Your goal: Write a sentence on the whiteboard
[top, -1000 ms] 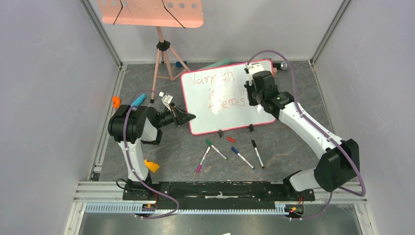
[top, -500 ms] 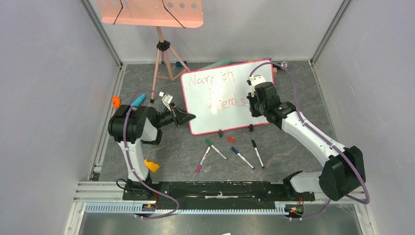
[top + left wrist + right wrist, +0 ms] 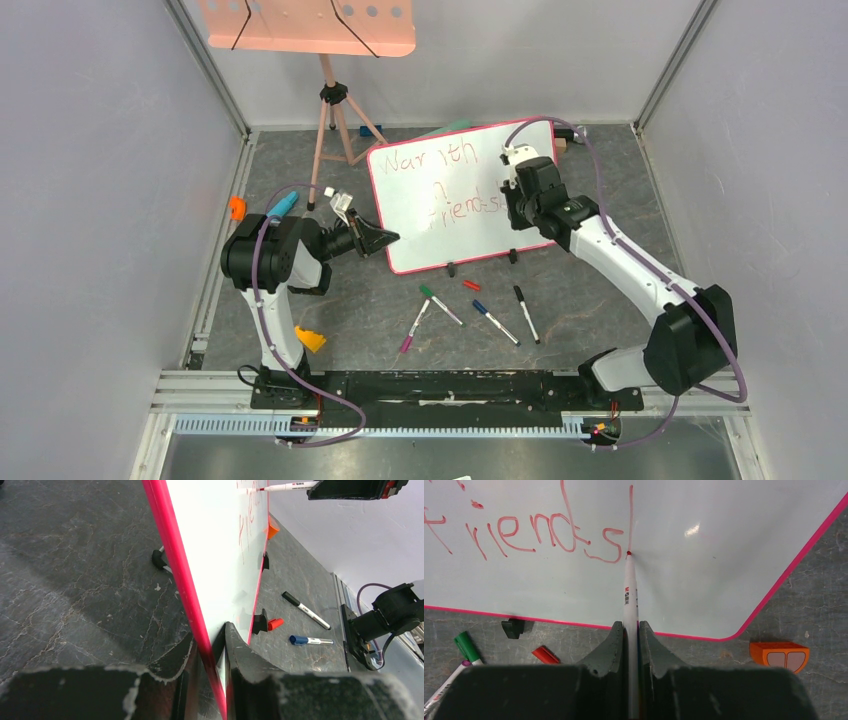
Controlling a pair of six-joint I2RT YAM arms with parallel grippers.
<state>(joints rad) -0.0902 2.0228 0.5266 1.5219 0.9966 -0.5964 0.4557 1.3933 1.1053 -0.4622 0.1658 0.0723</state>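
The whiteboard [image 3: 470, 225] stands tilted at mid table, pink-red rim, black clip feet [image 3: 451, 270]. The sentence [image 3: 455, 205] in red reads "Warmth", a small middle word and "friends" plus one vertical stroke [image 3: 630, 515]. My left gripper [image 3: 385, 238] is shut on the board's left rim [image 3: 175, 565]. My right gripper [image 3: 510, 190] is shut on a white marker with a red tip [image 3: 629, 592]; the tip touches the board at the foot of the stroke right of the "s". The marker also shows in the left wrist view [image 3: 287, 486].
Loose markers lie in front of the board: green [image 3: 440, 304], purple [image 3: 413, 328], blue [image 3: 495, 322], black [image 3: 526, 314], and a red cap [image 3: 471, 285]. A salmon-pink tray on a tripod [image 3: 335, 100] stands at the back left. An orange block [image 3: 779, 655] lies by the board's right corner.
My right gripper moved down the board, drawing a vertical stroke after the "s" of "friends". The left gripper has kept its hold on the rim.
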